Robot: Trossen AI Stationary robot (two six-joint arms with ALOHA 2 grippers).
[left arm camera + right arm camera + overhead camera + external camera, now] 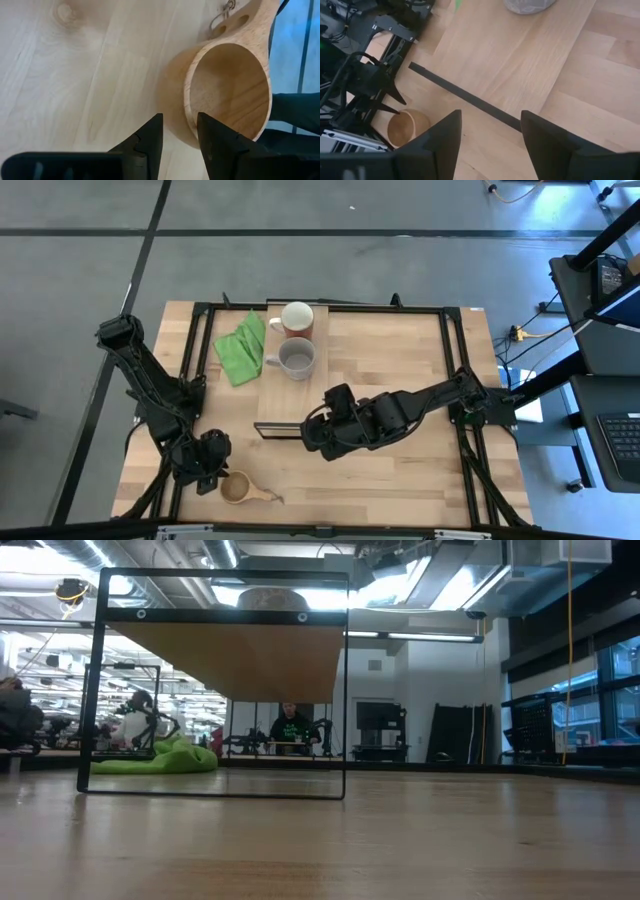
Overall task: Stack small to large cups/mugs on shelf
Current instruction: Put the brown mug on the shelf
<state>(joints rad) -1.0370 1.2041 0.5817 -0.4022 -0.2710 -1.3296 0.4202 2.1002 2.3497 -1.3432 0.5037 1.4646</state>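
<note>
The small wooden cup point(237, 488) stands upright on the table near its front left corner, its stub handle point(245, 20) pointing away from my left gripper. My left gripper point(212, 465) is open and slants down at the cup point(225, 90). One finger point(150, 137) stands outside the cup's near wall and the other point(212, 137) over its mouth, with the wall in the gap between them. The red mug point(296, 317) and the grey mug point(298, 358) stand on the shelf point(290, 400). My right gripper point(325, 428) hangs open above the shelf's near end, holding nothing.
A crumpled green cloth point(240, 345) lies left of the shelf. The low view shows the shelf's plank point(230, 660) raised on a thin black frame point(345, 690). A black rail frame point(450, 315) runs round the table. Bare wood lies right of the shelf.
</note>
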